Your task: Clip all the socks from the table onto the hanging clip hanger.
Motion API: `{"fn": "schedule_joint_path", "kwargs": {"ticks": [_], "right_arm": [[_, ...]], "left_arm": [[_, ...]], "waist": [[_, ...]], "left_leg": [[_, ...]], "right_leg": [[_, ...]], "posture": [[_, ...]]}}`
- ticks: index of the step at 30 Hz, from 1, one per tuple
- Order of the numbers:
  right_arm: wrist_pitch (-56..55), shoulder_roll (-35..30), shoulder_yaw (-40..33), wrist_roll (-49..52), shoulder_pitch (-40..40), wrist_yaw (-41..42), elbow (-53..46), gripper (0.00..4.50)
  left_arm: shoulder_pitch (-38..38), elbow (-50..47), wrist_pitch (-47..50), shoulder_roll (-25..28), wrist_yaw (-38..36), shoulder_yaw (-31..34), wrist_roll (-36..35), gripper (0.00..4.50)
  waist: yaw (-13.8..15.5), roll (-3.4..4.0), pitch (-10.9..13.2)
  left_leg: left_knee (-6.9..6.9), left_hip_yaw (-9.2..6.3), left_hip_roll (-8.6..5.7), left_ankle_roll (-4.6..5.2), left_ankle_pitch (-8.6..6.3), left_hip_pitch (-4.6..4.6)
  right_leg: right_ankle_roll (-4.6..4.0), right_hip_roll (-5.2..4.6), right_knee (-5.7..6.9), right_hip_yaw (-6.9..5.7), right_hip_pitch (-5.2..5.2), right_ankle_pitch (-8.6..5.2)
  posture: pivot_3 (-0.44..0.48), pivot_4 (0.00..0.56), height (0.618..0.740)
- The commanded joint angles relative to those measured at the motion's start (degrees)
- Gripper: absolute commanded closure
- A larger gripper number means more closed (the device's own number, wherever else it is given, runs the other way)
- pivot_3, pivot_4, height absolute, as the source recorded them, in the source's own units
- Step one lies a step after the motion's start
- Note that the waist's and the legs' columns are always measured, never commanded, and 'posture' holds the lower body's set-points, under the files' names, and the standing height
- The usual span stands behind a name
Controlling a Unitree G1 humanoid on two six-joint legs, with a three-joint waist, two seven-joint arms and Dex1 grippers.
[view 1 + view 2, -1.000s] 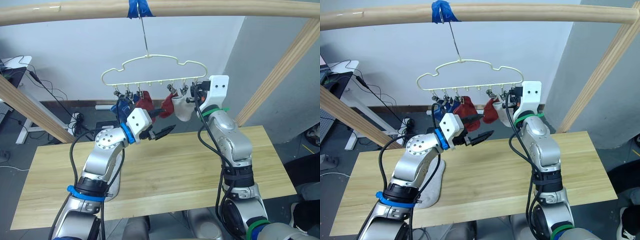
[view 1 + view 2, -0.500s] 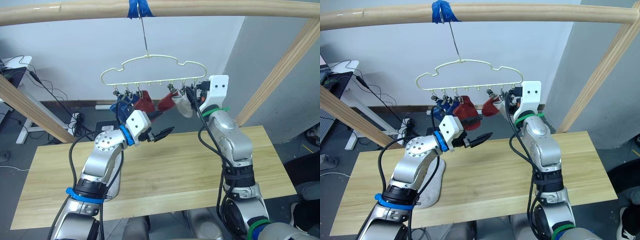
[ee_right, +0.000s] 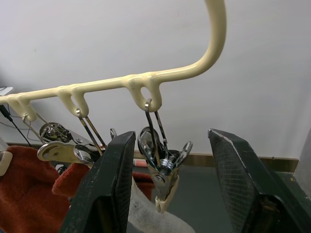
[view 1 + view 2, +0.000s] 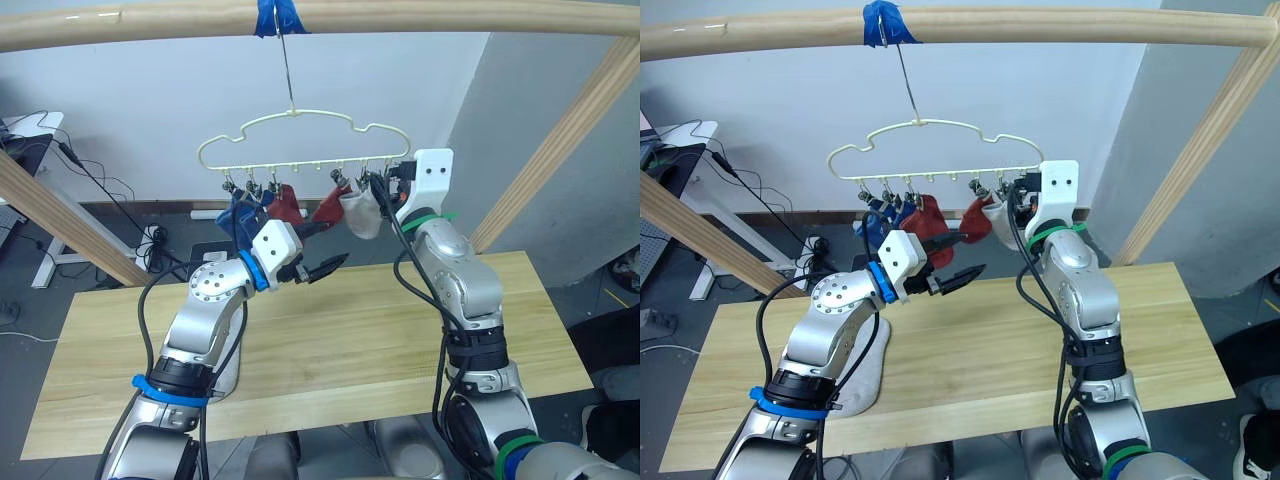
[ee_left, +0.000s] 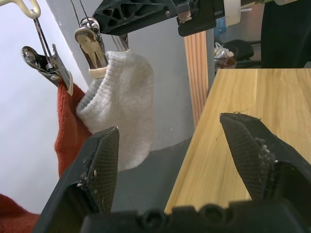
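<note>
Nearest, a grey sock (image 4: 862, 375) lies on the table (image 4: 970, 360) under my left arm. Above it, my left gripper (image 4: 323, 268) hangs with fingers spread and empty, pointing toward the hung socks (image 4: 300, 207). Farther up, my right gripper (image 3: 165, 184) gapes on either side of the last clip (image 3: 163, 170) on the clip hanger (image 4: 300, 140).

Bright, even indoor light; soft shadows; sharp.
</note>
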Motion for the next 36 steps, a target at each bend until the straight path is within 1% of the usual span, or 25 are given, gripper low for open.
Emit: {"fn": "schedule_joint_path", "kwargs": {"ticks": [1,9,19,22,24,36], "right_arm": [[-0.71,0.6,-0.09,0.1,-0.89,-0.59,-2.36,2.04],[0.05,-0.12,1.08,0.12,-0.24,1.12,-2.7,2.04],[-1.45,-0.72,2.85,-0.31,-2.19,3.46,1.07,2.04],[-2.11,-0.69,2.98,-0.42,-2.99,3.86,2.17,2.64],[-2.4,-0.59,3.03,-0.59,-3.38,4.06,2.59,3.27],[-3.26,-0.3,3.14,-1.56,-4.05,4.91,4.09,3.27]], "left_arm": [[-0.84,-1.4,-1.1,0.02,-0.04,0.39,-0.06,0.81],[-1.0,-1.16,-1.22,-0.02,-0.11,0.36,-0.01,0.81],[-0.71,-1.42,-1.09,0.19,0.22,0.6,0.1,0.81],[-0.6,-1.53,-1.05,0.23,0.34,0.68,0.12,0.81],[-0.48,-1.59,-1.07,0.3,0.37,0.75,0.11,0.81],[-0.09,-1.75,-1.07,0.38,0.53,0.81,0.28,0.81]], "waist": [[0.0,0.0,0.0],[-0.01,0.0,-0.01],[0.0,0.0,-0.01],[0.0,0.0,-0.01],[0.01,0.0,-0.01],[0.02,0.0,-0.01]], "left_leg": [[0.0,0.0,0.0,0.0,0.0,0.0],[0.0,0.0,0.0,0.0,0.0,0.0],[0.01,0.0,0.0,0.0,0.0,0.0],[0.01,0.0,0.0,0.0,0.0,0.0],[0.01,-0.01,0.0,0.0,0.0,0.0],[0.01,-0.01,0.0,0.0,0.0,0.01]], "right_leg": [[0.0,0.0,0.0,0.0,0.0,0.0],[0.0,0.0,0.0,0.0,0.0,0.0],[0.0,0.0,0.01,0.0,0.0,0.0],[0.0,0.0,0.01,0.0,0.0,0.0],[0.0,0.0,0.01,-0.01,0.0,0.0],[-0.01,0.0,0.02,-0.01,0.0,0.01]], "posture": [[-0.219,0.192,0.73],[-0.22,0.193,0.73],[-0.203,0.193,0.73],[-0.201,0.193,0.73],[-0.201,0.193,0.73],[-0.195,0.192,0.73]]}}
